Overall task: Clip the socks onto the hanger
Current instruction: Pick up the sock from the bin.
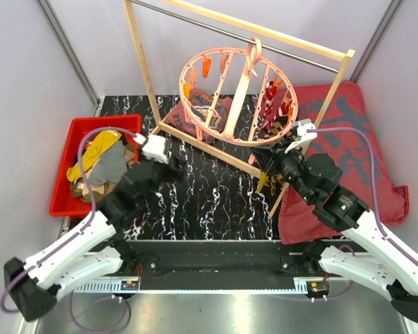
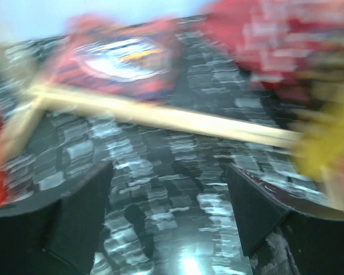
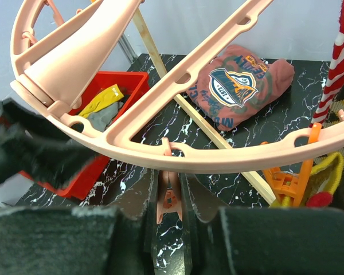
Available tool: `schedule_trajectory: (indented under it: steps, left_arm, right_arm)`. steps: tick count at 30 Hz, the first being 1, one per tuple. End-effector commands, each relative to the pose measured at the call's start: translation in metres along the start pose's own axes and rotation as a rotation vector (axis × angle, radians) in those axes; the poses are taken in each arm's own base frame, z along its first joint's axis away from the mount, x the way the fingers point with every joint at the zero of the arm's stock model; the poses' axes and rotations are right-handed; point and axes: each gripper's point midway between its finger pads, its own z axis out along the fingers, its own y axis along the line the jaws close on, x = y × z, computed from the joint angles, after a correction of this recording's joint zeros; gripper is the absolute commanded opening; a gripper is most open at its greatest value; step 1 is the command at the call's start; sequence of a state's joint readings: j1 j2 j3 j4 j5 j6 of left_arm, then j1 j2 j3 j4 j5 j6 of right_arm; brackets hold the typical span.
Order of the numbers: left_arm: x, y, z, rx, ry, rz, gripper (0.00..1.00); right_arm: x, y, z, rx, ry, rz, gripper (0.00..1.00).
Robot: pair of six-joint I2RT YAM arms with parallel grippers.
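Pincer R clenched on clip | pincer L spread, view blurred

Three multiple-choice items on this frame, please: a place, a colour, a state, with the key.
1. Where does the pile of loose yellow, grey and brown socks lie?
A. in the red plastic bin
B. on the dark-red patterned cloth
C. over the wooden rack's rail

2. What colour is the small plastic clip between the right gripper's fingers?
A. green
B. pink
C. black

3. How is the left gripper?
A. shut on a sock
B. shut on a cloth
C. open and empty

Key:
1 A, the socks fill the bin.
2 B, the right wrist view shows it pink, on the rim of the round salmon-pink plastic hanger.
3 C, its fingers stand apart with only the black marbled table seen between them.
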State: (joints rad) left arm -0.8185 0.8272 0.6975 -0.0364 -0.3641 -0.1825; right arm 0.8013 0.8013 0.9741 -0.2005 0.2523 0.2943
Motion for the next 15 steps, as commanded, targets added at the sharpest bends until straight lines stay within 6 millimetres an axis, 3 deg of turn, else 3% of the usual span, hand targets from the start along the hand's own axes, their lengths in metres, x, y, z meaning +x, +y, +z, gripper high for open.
schedule_trajectory:
  steps: [1, 2, 3, 4, 6, 7, 9, 10, 11, 12, 13, 14, 15]
  left_arm:
    - [0.023, 0.086, -0.012, -0.270, 0.176, 0.012, 0.83]
    - [0.012, 0.114, -0.010, -0.366, 0.189, -0.014, 0.82]
    - [0.018, 0.126, -0.011, -0.401, 0.244, -0.020, 0.81]
    - [0.012, 0.151, -0.007, -0.476, 0.260, -0.040, 0.80]
    - [0.009, 0.175, -0.002, -0.542, 0.287, -0.040, 0.76]
    - [0.016, 0.198, 0.003, -0.602, 0.334, -0.034, 0.75]
    - [0.001, 0.222, 0.011, -0.664, 0.334, -0.037, 0.72]
    - [0.014, 0.245, 0.018, -0.716, 0.388, -0.050, 0.70]
    - [0.002, 0.255, 0.025, -0.729, 0.374, -0.067, 0.68]
    - [0.019, 0.269, 0.036, -0.749, 0.430, -0.084, 0.67]
    - [0.022, 0.285, 0.037, -0.782, 0.442, -0.113, 0.66]
    - [0.010, 0.294, 0.044, -0.796, 0.422, -0.119, 0.66]
    - [0.027, 0.303, 0.056, -0.804, 0.471, -0.122, 0.64]
  right_arm:
    - [-0.017, 0.001, -0.004, 0.003, -0.059, -0.005, 0.14]
    - [-0.015, 0.000, -0.005, 0.002, -0.054, -0.008, 0.14]
    - [-0.015, 0.000, -0.005, 0.001, -0.055, -0.009, 0.13]
    - [-0.014, 0.000, -0.005, 0.003, -0.051, -0.010, 0.14]
    - [-0.014, 0.000, -0.006, -0.001, -0.052, -0.013, 0.14]
    - [-0.014, 0.000, -0.006, -0.001, -0.053, -0.011, 0.14]
    - [-0.012, 0.001, -0.007, -0.008, -0.049, -0.011, 0.14]
    - [-0.012, 0.001, -0.007, -0.010, -0.047, -0.012, 0.14]
    - [-0.009, 0.001, -0.006, -0.013, -0.040, -0.012, 0.14]
    - [-0.009, 0.001, -0.006, -0.013, -0.040, -0.012, 0.13]
    - [-0.009, 0.001, -0.007, -0.012, -0.042, -0.013, 0.14]
    - [-0.008, 0.000, -0.006, -0.009, -0.039, -0.017, 0.14]
    - [-0.008, 0.000, -0.006, -0.010, -0.037, -0.019, 0.14]
